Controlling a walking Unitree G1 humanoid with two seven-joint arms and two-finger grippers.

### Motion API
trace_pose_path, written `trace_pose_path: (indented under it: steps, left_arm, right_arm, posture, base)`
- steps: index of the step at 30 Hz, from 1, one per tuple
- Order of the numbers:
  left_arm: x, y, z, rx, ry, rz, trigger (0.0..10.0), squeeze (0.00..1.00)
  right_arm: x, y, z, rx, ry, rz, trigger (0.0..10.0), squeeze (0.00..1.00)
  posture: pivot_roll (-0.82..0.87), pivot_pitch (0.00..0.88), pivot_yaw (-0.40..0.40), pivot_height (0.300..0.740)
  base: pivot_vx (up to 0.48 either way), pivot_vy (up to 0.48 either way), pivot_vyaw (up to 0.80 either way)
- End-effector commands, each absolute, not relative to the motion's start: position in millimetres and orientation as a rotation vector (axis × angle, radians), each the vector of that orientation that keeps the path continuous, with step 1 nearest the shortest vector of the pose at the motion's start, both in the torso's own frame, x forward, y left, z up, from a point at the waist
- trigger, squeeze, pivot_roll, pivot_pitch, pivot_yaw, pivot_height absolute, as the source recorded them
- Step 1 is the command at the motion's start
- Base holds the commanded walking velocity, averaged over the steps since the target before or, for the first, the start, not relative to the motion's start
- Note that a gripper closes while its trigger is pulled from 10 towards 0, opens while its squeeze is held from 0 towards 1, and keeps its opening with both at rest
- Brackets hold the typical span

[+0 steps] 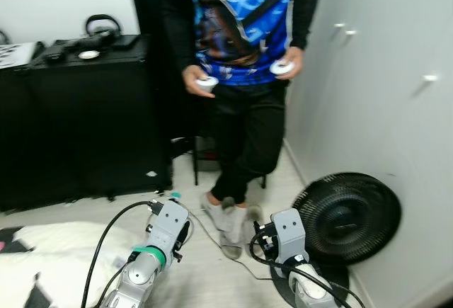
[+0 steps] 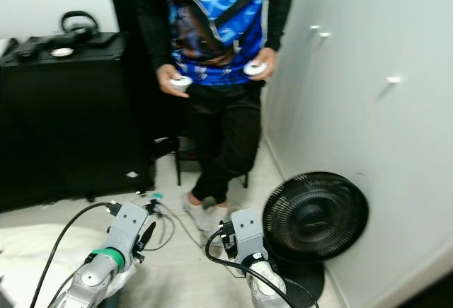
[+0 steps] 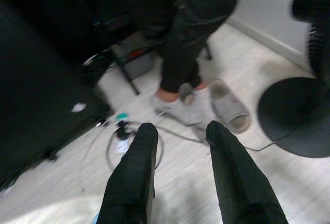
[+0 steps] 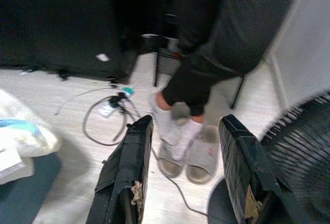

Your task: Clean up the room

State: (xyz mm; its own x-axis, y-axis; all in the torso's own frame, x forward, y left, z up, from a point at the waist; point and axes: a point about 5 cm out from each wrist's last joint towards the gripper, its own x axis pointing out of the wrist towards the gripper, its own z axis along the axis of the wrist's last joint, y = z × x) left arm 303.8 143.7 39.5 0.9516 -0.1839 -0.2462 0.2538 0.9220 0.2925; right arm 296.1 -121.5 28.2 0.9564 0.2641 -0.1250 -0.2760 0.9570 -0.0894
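Both grippers, left (image 3: 178,131) and right (image 4: 185,126), hang low with jaws apart, empty. A cable (image 4: 103,118) coils on the floor by a person's slippers (image 4: 188,157); walking ahead risks snagging it or clipping the fan (image 1: 347,216)

Both silver arms poke up from the bottom edge of the head camera frame, forearms angled up and slightly inward. Left gripper (image 3: 178,131) sits low and left of center, right gripper (image 4: 188,126) low and right of center, at about the same height. On the wrist cams each pair of black fingers (image 3: 131,172) is spread wide with a clear gap between them, nothing pinched in either.
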Motion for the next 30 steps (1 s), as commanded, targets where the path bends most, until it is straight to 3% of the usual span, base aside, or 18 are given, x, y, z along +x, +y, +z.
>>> trace_pose_path:
  steps: [1,30]
  left_arm:
    - [302.1,144.7,36.7,0.330,0.235,-0.229,10.0,0.00]
    - [300.9,143.0,35.7,0.329,0.241,-0.237,10.0,0.00]
  right_arm:
    - [293.6,-120.6,24.1,-0.099,0.135,0.273,10.0,0.00]
    - [294.8,-125.1,23.1,-0.108,0.150,0.238,10.0,0.00]
  posture:
    - [-0.09,0.000,0.078,0.740]
    - [-0.09,0.000,0.077,0.740]
  base:
    - [0.000,0.000,-0.80]
    - [0.000,0.000,-0.72]
